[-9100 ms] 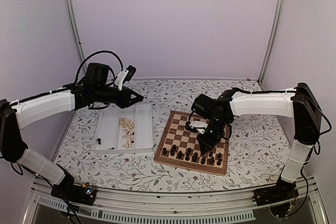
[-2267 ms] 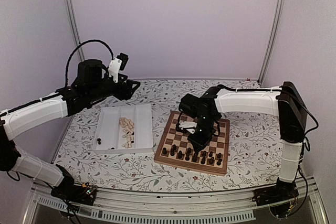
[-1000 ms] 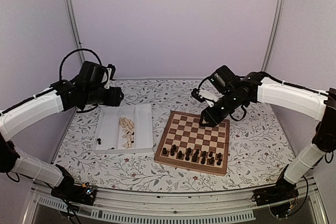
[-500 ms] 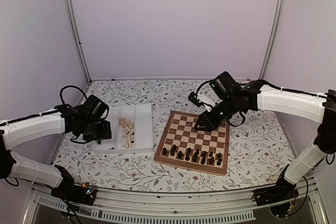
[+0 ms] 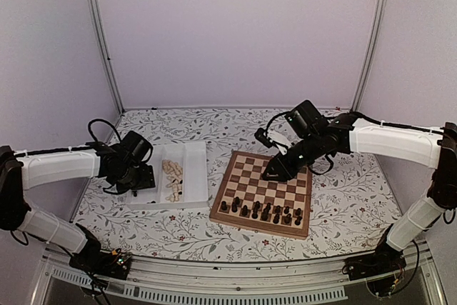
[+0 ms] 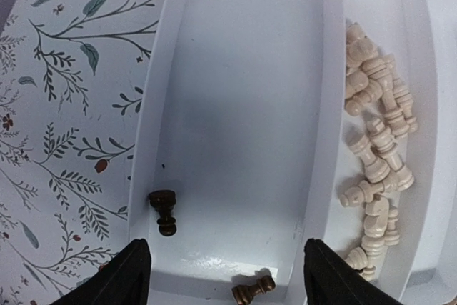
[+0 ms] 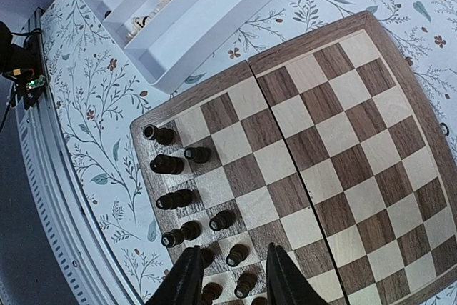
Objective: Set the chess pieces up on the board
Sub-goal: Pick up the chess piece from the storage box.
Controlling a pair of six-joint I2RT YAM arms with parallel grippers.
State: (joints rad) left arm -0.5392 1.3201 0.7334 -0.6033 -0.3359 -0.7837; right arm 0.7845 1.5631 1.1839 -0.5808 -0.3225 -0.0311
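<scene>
The board [image 5: 287,189] lies right of centre, with several dark chess pieces [image 5: 260,211] standing in its two near rows. My right gripper [image 5: 272,172] hangs above the board's middle; in the right wrist view it [image 7: 234,280] is open and holds nothing, with the dark pieces [image 7: 168,164] below it. My left gripper [image 6: 225,280] is open low over the white tray's [image 6: 243,105] left compartment. Two dark pieces lie there on their sides, one [image 6: 164,212] by the left wall and one [image 6: 253,291] between the fingers. Pale pieces [image 6: 378,148] are heaped in the neighbouring compartment.
The white tray [image 5: 194,169] sits left of the board on a floral cloth [image 5: 343,198]. Pale walls with metal posts close in the back and sides. A metal rail [image 5: 228,276] runs along the near edge.
My left arm has dropped from high at the back left down into the tray, and its jaws have widened. My right arm has lifted off the near rows toward the board's far edge.
</scene>
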